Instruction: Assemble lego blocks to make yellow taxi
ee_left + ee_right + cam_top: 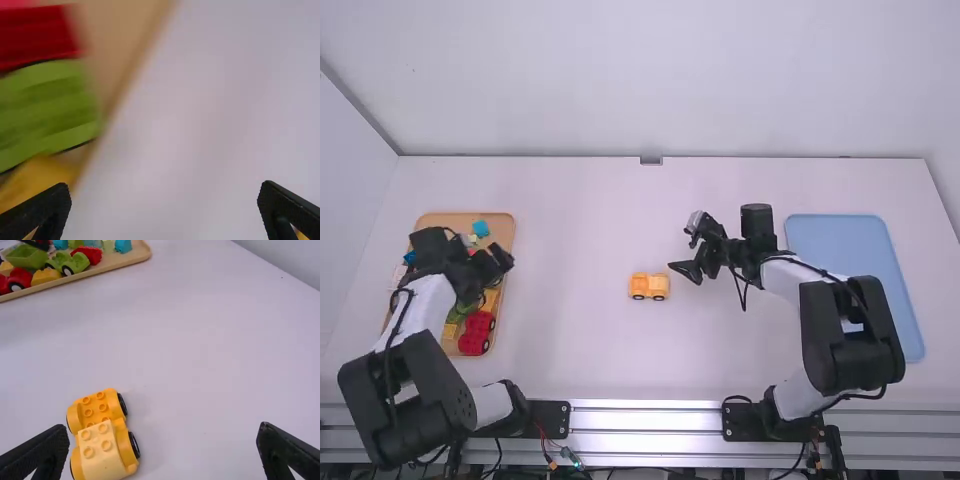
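Operator: Where's the taxi (649,287)?
Guide: Upright on its wheels (134,444) near the middle of the table (575,230), well apart from every edge. You've got a pale block (100,455) seated on its body (124,442).

Operator: And the claws?
Guide: Both are released. Your left claw (166,192) is over the tray (438,221) by the table's left edge, fingers spread, nothing between them. Your right claw (163,432) is spread and empty too, between the taxi and the table's right edge.

Operator: How far along is it?
Guide: Partly built, I'd judge. You probably want another piece from the tray; a yellow piece (46,276) lies there, but I can't tell whether it's the one you need.

Operator: How will the taxi handle?
Guide: Expect it to be light, stiff and hard to crush, but smooth enough to slip if you catch a rounded corner. It should roll at a nudge, so brace it before you press anything onto the studs (103,428).

Operator: Where should the grip go?
Guide: Take it low, across the flat sides of the body, pads level and clear of the wheels. Don't lift by the pale block; it might pop loose. When you add a piece, line it up first, then push straight down; a tilted push could skid everything sideways.
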You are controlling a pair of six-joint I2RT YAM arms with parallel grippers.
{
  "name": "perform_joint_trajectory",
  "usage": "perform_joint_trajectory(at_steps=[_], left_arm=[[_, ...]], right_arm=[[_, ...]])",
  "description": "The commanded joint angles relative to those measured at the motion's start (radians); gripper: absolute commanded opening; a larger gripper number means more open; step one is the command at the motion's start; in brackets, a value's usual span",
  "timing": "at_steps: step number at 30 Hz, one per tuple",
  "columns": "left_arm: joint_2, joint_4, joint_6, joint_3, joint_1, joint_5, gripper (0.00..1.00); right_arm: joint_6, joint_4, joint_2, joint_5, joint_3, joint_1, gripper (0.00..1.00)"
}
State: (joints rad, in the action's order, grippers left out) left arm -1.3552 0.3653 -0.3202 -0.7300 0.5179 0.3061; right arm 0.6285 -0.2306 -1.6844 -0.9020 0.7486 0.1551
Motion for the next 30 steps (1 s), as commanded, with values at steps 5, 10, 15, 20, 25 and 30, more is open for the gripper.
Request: perform_joint_trajectory(at_steps=[5, 10, 15, 20, 25, 30], left_arm=[[0.064, 0.085, -0.233, 0.005, 0.18, -0.252, 0.99], [0.063, 0.158, -0.23, 0.003, 0.284, -0.301, 0.99], [0.033, 0.257, -0.237, -0.043, 0.391, -0.324, 0.89], [0.008, 0.294, -0.222, -0.076, 0.45, -0.315, 0.77], [-0.05, 0.274, -0.204, -0.078, 0.462, -0.319, 0.63], [-0.142, 0.236, -0.185, -0.082, 0.463, -0.3, 0.63]], right_arm=[[-0.004, -0.009, 0.011, -0.002, 0.004, 0.003, 0.99], [-0.055, -0.045, 0.011, 0.006, 0.003, 0.003, 0.99], [-0.135, -0.101, 0.011, 0.055, 0.004, 0.002, 0.99], [-0.135, -0.101, 0.011, 0.062, 0.003, 0.002, 0.99], [-0.135, -0.1, 0.011, 0.066, 0.003, 0.002, 0.99], [-0.135, -0.099, 0.011, 0.065, 0.003, 0.002, 0.99]])
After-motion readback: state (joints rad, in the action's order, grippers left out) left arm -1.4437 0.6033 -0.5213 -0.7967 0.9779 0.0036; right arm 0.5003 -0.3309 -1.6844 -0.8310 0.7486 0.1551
